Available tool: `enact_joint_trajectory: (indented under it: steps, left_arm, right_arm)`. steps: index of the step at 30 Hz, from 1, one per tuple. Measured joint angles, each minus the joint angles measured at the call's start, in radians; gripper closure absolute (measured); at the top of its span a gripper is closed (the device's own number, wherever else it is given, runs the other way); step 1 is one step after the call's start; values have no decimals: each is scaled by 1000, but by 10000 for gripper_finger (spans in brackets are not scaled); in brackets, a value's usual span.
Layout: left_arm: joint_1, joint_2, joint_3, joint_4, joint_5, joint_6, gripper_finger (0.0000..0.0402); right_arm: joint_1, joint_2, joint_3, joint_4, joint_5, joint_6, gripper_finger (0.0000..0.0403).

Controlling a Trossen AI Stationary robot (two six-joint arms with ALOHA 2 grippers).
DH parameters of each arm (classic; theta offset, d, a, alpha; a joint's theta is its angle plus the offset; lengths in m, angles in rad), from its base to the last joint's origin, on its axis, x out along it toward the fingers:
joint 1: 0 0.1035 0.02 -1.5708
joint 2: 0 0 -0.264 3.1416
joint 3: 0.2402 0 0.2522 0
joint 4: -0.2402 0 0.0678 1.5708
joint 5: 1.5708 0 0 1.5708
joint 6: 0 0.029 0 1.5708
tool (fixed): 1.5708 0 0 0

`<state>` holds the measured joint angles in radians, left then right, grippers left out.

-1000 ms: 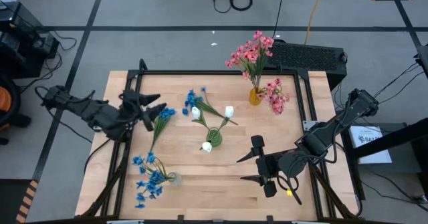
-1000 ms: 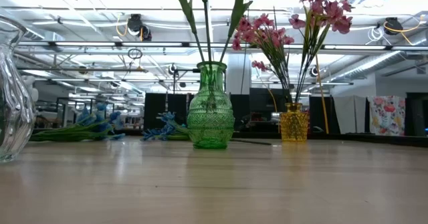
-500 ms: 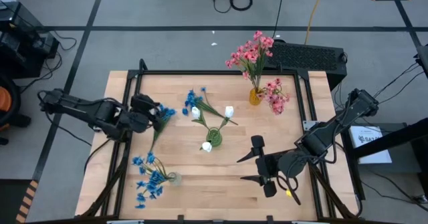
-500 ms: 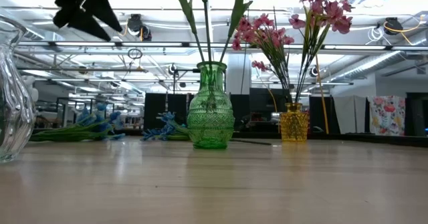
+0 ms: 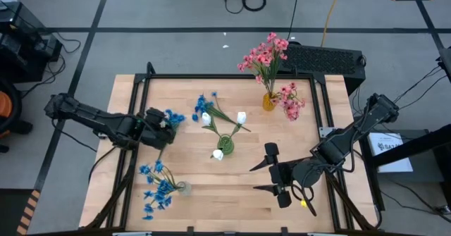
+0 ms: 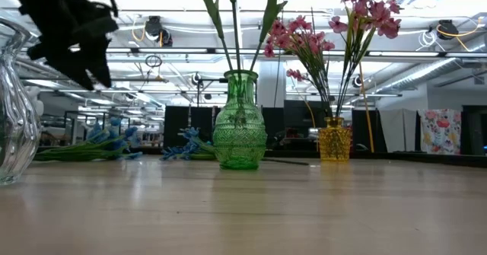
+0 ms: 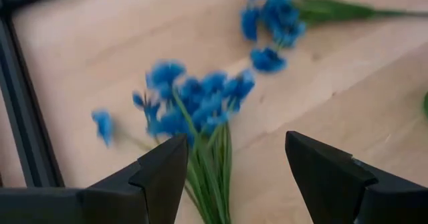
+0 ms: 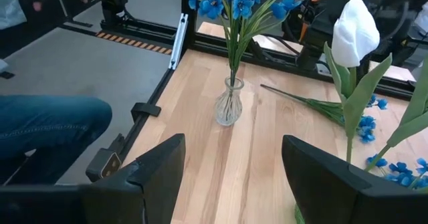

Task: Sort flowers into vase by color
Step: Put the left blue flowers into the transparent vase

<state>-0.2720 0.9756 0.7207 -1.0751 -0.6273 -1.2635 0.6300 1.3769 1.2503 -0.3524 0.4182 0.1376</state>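
Blue artificial spray, loose, lay flat on wooden desk well left of green vase, blossoms toward far edge, stem trailing nearer. Judged light, limp at blossoms, wiry and thin in stem; best pinched mid-stem, below cluster. Left tool hung released directly over stem bundle. Right tool, released, idle near-right of green vase.
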Motion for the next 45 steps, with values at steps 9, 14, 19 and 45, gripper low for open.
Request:
enact_joint_trajectory:
  steps: [9, 14, 19, 45]
  left_arm:
    - [-76, 86, -59, -1, 126, -204, 147]
    - [-112, 152, -82, -15, 132, -307, 147]
    - [-115, 221, -89, -16, 161, -355, 147]
    - [-122, 467, -120, 133, 304, -298, 146]
  right_arm:
    - [-3, 0, 0, 3, 1, -2, 161]
    - [-7, 9, 0, 12, 29, -3, 161]
    - [-24, 12, 0, 26, 33, 0, 161]
    - [-35, 46, 0, 38, 29, 1, 161]
